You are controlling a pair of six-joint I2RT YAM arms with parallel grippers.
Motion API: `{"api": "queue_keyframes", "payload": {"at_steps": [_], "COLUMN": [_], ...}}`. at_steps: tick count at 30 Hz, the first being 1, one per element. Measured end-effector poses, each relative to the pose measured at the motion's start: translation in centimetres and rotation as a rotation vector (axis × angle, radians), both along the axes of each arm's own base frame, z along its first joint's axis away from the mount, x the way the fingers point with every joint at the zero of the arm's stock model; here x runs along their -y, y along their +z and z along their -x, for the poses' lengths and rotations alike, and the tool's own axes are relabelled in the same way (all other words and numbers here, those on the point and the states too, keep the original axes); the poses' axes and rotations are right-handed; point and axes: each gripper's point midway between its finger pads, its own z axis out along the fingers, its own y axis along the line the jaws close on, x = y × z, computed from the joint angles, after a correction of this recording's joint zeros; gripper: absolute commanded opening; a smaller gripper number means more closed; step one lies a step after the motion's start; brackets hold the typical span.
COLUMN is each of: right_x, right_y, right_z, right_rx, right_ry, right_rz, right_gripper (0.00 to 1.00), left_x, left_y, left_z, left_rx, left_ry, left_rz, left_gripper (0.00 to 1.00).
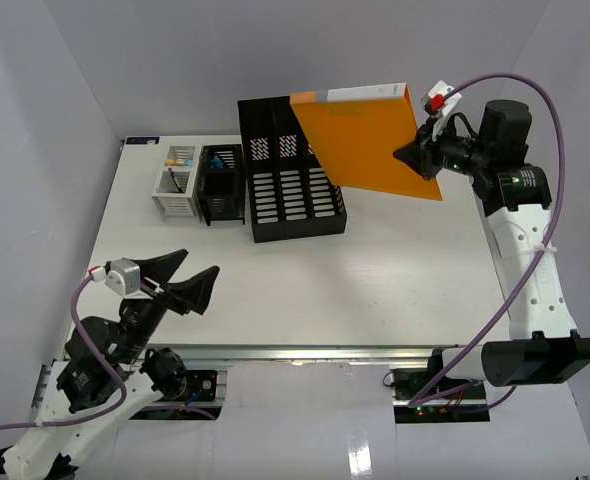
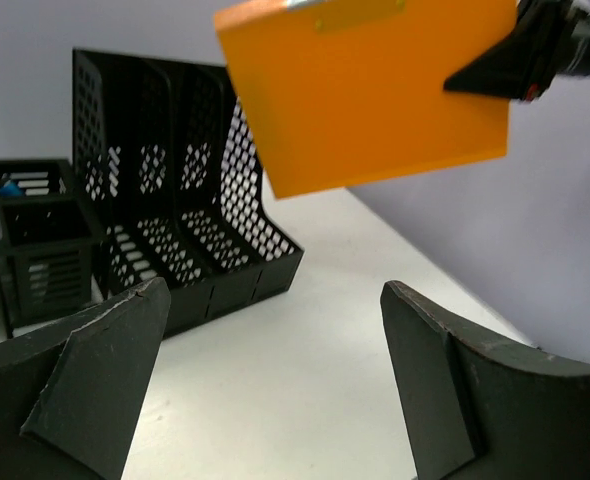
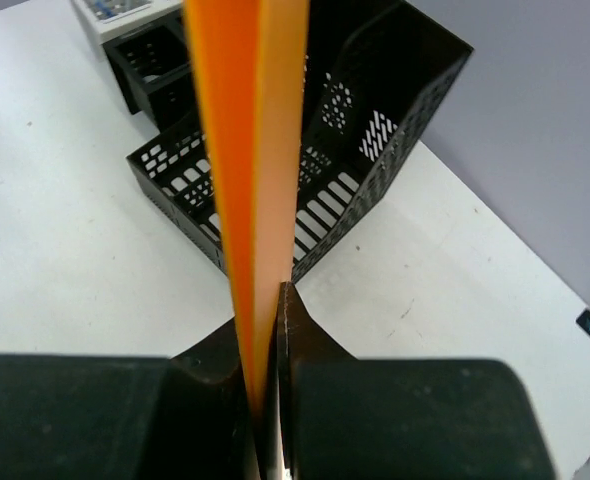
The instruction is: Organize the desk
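My right gripper (image 1: 422, 155) is shut on the right edge of an orange folder (image 1: 365, 140), which hangs tilted in the air above the black file rack (image 1: 290, 195) at the back of the white desk (image 1: 375, 280). In the right wrist view the orange folder (image 3: 250, 150) runs edge-on between my closed fingers, over the file rack (image 3: 345, 150). My left gripper (image 1: 193, 278) hovers open and empty near the front left; its view shows the orange folder (image 2: 365, 90) and the file rack (image 2: 175, 230) ahead.
A small black organizer (image 1: 222, 185) and a white-grey organizer (image 1: 178, 182) with small items stand left of the rack. Pale grey walls enclose the desk. A metal rail (image 1: 305, 353) runs along the front edge.
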Motion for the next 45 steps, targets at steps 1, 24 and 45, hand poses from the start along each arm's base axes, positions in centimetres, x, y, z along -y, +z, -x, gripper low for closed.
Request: {"api": "queue_keyframes", "payload": {"at_steps": [1, 24, 45], "right_x": [0.3, 0.9, 1.9], "right_y": [0.0, -4.9, -2.8], "right_z": [-0.4, -5.2, -3.3], "right_rx": [-0.010, -0.273, -0.149], "right_ry": [-0.031, -0.306, -0.363], "right_rz": [-0.006, -0.142, -0.175], "right_gripper": [0.08, 0.08, 0.08], "left_x": [0.0, 0.0, 0.1], "left_y": [-0.8, -3.5, -3.6], "left_z": [-0.1, -0.5, -0.5], "left_rx": [-0.016, -0.082, -0.086], "left_ry": [0.005, 0.020, 0.019], "left_rz": [-0.015, -0.076, -0.075], "left_gripper": [0.98, 0.98, 0.98]}}
